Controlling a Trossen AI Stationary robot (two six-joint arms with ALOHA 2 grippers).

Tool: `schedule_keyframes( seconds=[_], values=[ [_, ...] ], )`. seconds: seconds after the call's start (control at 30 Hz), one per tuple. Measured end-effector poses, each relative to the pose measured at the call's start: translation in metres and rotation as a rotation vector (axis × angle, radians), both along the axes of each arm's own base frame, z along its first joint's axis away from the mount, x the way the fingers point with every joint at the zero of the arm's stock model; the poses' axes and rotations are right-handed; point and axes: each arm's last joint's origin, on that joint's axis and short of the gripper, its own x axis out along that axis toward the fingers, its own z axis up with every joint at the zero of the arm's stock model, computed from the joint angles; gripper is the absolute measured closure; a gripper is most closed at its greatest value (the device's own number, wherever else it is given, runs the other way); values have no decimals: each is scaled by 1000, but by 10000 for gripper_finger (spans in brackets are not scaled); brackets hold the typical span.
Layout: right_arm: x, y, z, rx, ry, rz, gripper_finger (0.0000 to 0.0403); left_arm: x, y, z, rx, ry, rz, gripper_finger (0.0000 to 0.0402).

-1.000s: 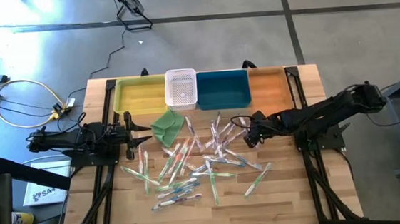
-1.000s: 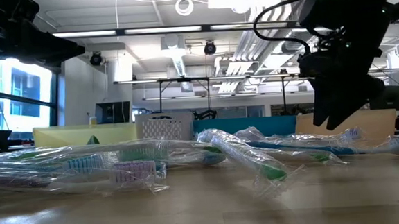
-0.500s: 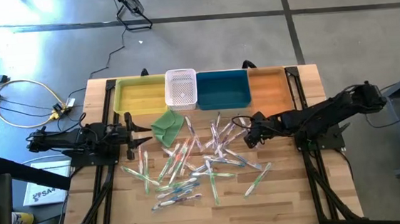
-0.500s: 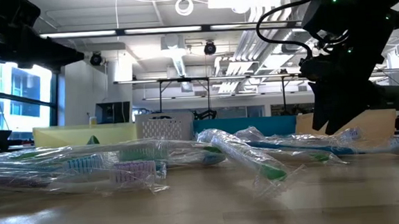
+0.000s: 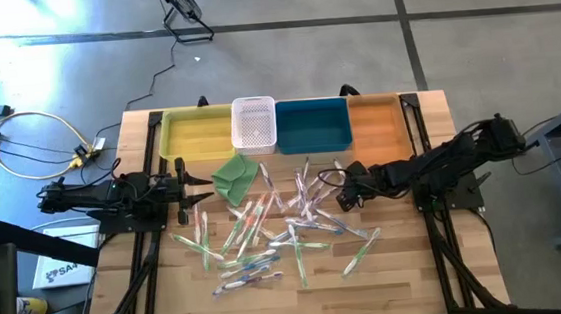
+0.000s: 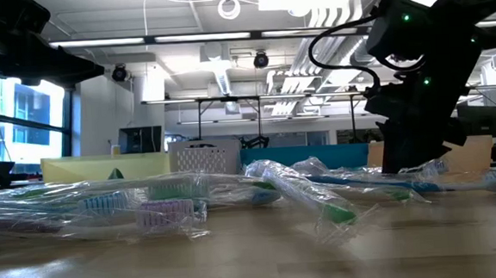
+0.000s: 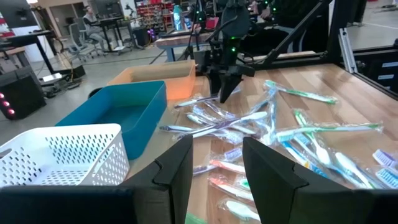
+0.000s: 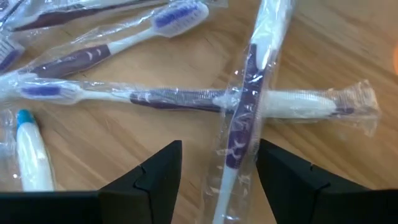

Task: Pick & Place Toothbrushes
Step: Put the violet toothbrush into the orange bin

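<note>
Several wrapped toothbrushes [image 5: 276, 228] lie scattered over the middle of the wooden table. My right gripper [image 5: 345, 198] hangs low over the right side of the pile, tipped steeply down and open. In the right wrist view a purple-and-white toothbrush [image 8: 239, 140] runs up from between its fingers and lies across another purple-and-white toothbrush [image 8: 186, 99]. The right gripper [image 8: 217, 180] shows no touch with either. My left gripper [image 5: 198, 191] waits level at the table's left side, open, with nothing between its fingers [image 7: 267, 165].
Along the far edge stand a yellow bin [image 5: 197, 135], a white perforated basket [image 5: 254, 124], a teal bin [image 5: 311, 126] and an orange bin [image 5: 376, 121]. A folded green cloth [image 5: 235, 177] lies in front of the basket. Bare wood shows at the near edge.
My right gripper has sunk toward the toothbrushes at the right of the pile and shifted a little toward the table's left. The toothbrushes lie as they did.
</note>
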Motion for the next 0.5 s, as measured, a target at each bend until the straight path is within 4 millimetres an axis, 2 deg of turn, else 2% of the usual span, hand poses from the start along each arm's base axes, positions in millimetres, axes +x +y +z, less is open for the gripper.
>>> schedule_keyframes(
  seconds=[0.5],
  values=[
    [-6,2,4,9,19,10,383,0,0,0,0,0,1,265]
  ],
)
